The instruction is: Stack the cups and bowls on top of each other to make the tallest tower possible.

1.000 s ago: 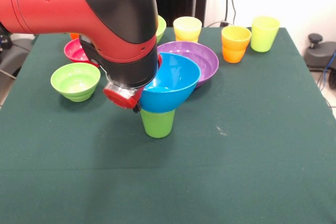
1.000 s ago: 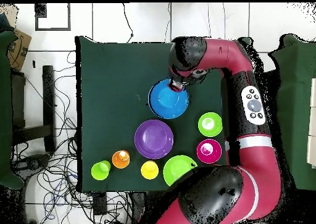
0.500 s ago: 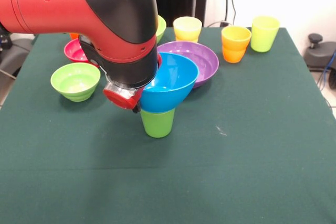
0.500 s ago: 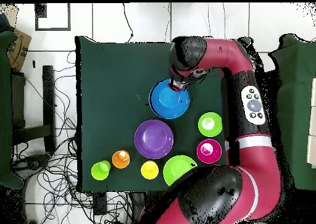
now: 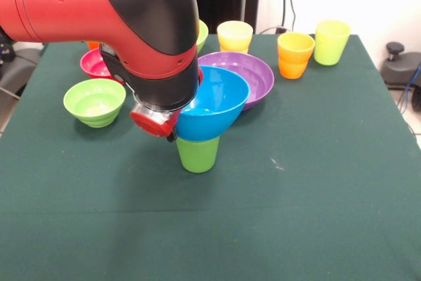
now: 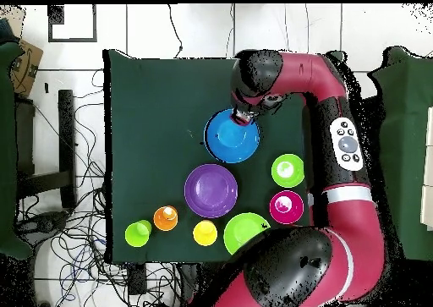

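A large blue bowl (image 5: pixel 214 100) (image 6: pixel 231 137) sits tilted on the mouth of a green cup (image 5: pixel 197 153) near the middle of the table, forming a two-piece tower. My gripper (image 5: pixel 176 131) (image 6: pixel 243 117) is at the bowl's rim on the left side in the front view, shut on the rim and mostly hidden under the arm's wrist. The wide purple bowl (image 5: pixel 255 74) (image 6: pixel 211 190) lies just behind the tower.
A small lime green bowl (image 5: pixel 95 101) and a red bowl (image 5: pixel 92 64) stand at the left. A large lime green bowl (image 6: pixel 243 230), a pale yellow cup (image 5: pixel 235 35), an orange cup (image 5: pixel 295 54) and a yellow-green cup (image 5: pixel 331 41) line the far edge.
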Available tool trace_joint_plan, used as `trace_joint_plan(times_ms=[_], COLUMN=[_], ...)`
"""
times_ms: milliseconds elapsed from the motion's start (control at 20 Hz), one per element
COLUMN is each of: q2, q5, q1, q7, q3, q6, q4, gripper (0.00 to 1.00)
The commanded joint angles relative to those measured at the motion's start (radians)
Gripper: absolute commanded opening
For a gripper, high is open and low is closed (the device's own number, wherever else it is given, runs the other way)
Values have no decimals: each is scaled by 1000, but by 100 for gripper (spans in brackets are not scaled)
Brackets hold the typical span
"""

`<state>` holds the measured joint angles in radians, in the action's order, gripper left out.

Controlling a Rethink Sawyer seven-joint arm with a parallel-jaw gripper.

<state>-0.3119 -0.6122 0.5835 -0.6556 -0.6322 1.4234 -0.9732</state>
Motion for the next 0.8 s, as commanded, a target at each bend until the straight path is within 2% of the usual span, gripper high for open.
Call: trace_joint_plan(times_ms=[50, 800], q2=[-1, -3], q5=[-56, -53], q1=[-27, -1], q7=[158, 184], q3=[-3, -5], q6=[-45, -70], q4=[42, 9], gripper=[0, 0])
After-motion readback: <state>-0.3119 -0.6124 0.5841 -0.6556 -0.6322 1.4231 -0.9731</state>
